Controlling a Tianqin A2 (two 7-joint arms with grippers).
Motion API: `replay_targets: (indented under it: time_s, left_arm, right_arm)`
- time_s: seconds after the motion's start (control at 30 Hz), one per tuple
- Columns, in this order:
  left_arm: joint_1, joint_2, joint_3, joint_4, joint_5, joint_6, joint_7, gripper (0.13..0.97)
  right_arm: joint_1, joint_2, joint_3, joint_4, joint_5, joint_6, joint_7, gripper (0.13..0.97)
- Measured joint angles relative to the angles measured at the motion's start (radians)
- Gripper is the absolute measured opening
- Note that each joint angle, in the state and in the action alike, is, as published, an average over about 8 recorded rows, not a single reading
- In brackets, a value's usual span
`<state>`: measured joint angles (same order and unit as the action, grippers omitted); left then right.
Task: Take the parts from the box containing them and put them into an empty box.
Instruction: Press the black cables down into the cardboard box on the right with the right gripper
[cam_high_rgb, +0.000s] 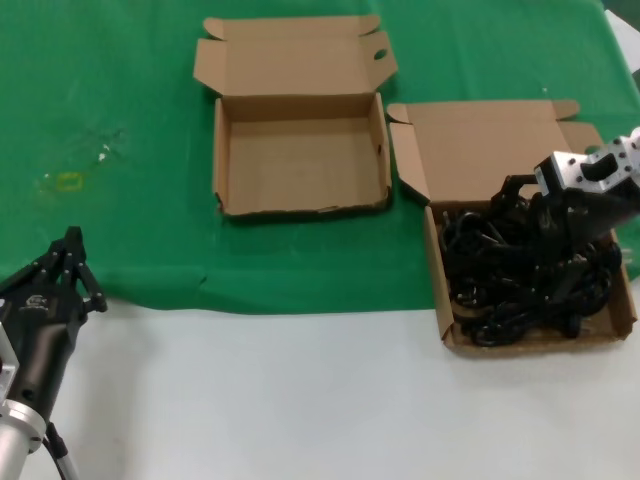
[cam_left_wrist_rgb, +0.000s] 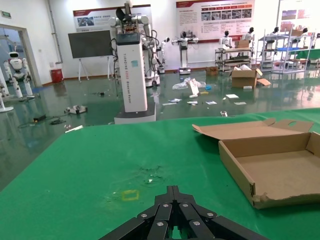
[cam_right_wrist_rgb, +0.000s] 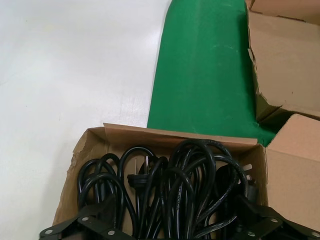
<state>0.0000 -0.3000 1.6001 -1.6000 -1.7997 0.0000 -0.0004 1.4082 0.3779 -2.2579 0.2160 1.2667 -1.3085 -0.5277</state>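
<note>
From the head view, the empty box (cam_high_rgb: 300, 150) lies open on the green cloth (cam_high_rgb: 120, 120), its lid folded back away from the robot and its tray bare. To its right and nearer the robot sits the box containing the parts (cam_high_rgb: 530, 250), straddling the edge where cloth meets white table (cam_high_rgb: 300, 400); it is packed with black power cords (cam_high_rgb: 520, 270). The right gripper (cam_high_rgb: 555, 235) reaches down into that tangle, its dark fingers lost against the cords — whether they have closed on anything cannot be told here. The left gripper (cam_high_rgb: 70, 265) is parked at the near left, over the cloth's edge, fingers drawn together to a point and holding nothing.

In the left wrist view, the left gripper (cam_left_wrist_rgb: 172, 220) shows its linkages folded shut with the tips meeting, above the green cloth (cam_left_wrist_rgb: 100, 165). The empty box (cam_left_wrist_rgb: 280, 165) lies well apart from it.

In the right wrist view, the right gripper (cam_right_wrist_rgb: 175, 235) has its two finger linkages spread wide — one at each side of the box containing the parts (cam_right_wrist_rgb: 170, 135) — over the coiled black power cords (cam_right_wrist_rgb: 195, 180). The fingertips themselves show at the bottom of the view, dark against the cords. A corner of the empty box (cam_right_wrist_rgb: 285, 60) shows beyond the strip of green cloth (cam_right_wrist_rgb: 205, 75).
</note>
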Motion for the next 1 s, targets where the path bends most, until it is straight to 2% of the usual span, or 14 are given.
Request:
replay_targets:
  time_s: [0.3,0.57,0.7,0.97,1.0]
  left_arm:
    - [0.0,0.0,0.0,0.0,0.0,0.0,0.0,0.144]
    - [0.0,0.0,0.0,0.0,0.0,0.0,0.0,0.144]
    - [0.0,0.0,0.0,0.0,0.0,0.0,0.0,0.144]
    - [0.0,0.0,0.0,0.0,0.0,0.0,0.0,0.144]
    - [0.0,0.0,0.0,0.0,0.0,0.0,0.0,0.144]
  right_arm:
    - [-0.015,0.017,0.006,0.046,-0.012,-0.011,0.034,0.801]
    - [-0.032,0.035,0.01,0.094,-0.019,-0.02,0.064,0.611]
    - [-0.039,0.043,0.013,0.115,-0.021,-0.024,0.076,0.611]
    - [-0.058,0.064,0.019,0.177,-0.019,-0.038,0.114,0.398]
    - [-0.061,0.067,0.019,0.188,-0.019,-0.041,0.121,0.398]
